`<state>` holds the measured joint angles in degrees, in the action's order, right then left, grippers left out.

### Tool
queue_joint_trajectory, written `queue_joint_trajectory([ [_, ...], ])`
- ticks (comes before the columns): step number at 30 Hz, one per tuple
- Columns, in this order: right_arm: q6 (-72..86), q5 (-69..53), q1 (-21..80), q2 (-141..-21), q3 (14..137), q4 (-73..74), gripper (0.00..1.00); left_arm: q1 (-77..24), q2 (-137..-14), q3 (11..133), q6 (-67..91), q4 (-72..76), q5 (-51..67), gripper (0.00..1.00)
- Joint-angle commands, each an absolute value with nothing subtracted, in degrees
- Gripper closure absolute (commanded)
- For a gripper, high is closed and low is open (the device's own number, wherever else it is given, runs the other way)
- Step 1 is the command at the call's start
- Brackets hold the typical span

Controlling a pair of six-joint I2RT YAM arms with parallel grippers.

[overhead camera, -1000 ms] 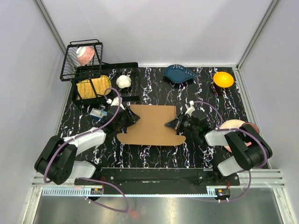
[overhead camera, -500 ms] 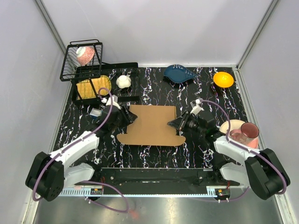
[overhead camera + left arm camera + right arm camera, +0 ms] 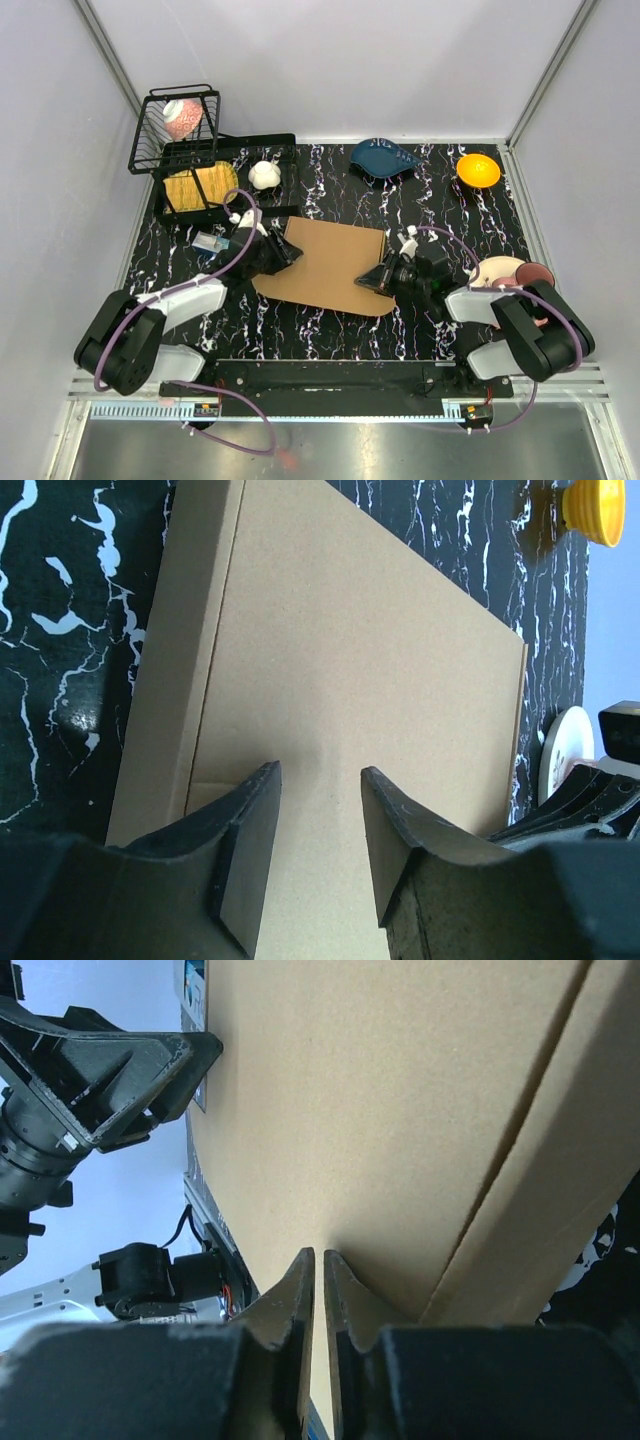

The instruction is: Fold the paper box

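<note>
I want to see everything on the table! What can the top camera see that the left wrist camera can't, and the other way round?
Only the top view shows the wire basket and the blue dish. Only the left wrist view shows the left end effector close up, fingers apart, and a crease line along the paper box. Both show the paper box, the black marbled table and the orange bowl.

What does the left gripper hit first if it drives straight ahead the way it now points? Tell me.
The paper box. The left gripper, jaws open, aims across the brown cardboard sheet, which fills the line ahead. Whether the fingertips touch it yet is unclear.
</note>
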<state>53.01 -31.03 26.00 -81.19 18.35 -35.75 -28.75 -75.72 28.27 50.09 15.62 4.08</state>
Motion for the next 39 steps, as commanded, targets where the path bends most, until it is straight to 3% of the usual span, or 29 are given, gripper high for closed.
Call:
queue_joint_trajectory([
  [1, 51.68, -28.31, 26.98, -77.45, 15.38, -27.79, 0.83, -29.62, -72.63, 26.1, 49.84, 3.87, 3.62, 0.55],
  [4, 49.84, -25.07, 26.98, -67.88, 20.29, -18.86, 0.68, -28.92, -65.77, 31.01, 48.17, 0.18, 1.07, 0.52],
  [7, 45.63, -18.23, 26.81, -60.4, 27.4, -8.23, 0.45, -27.34, -61.45, 36.72, 46.41, -3.16, 0.09, 0.49],
  [10, 41.84, -8.22, 25.93, -56.78, 32.95, 1.62, 0.34, -25.58, -60.47, 40.69, 44.57, -5.18, -4.2, 0.45],
  [14, 37.89, -2.29, 25.58, -61.32, 37.35, 6.94, 0.26, -23.65, -63.89, 42.98, 42.28, -8.61, -7.9, 0.36],
  [24, 36.83, -0.35, 25.58, -73.82, 38.58, 0.79, 0.32, -22.06, -72.68, 38.32, 44.56, -6.42, -16.52, 0.34],
  [37, 37.7, -5.27, 25.49, -84.19, 38.85, -10.53, 0.32, -21.36, -82.69, 38.68, 45.0, 4.3, -0.9, 0.34],
  [39, 38.05, -6.24, 25.58, -85.86, 37.8, -12.3, 0.38, -21.36, -83.84, 37.27, 46.4, 7.63, 1.39, 0.37],
])
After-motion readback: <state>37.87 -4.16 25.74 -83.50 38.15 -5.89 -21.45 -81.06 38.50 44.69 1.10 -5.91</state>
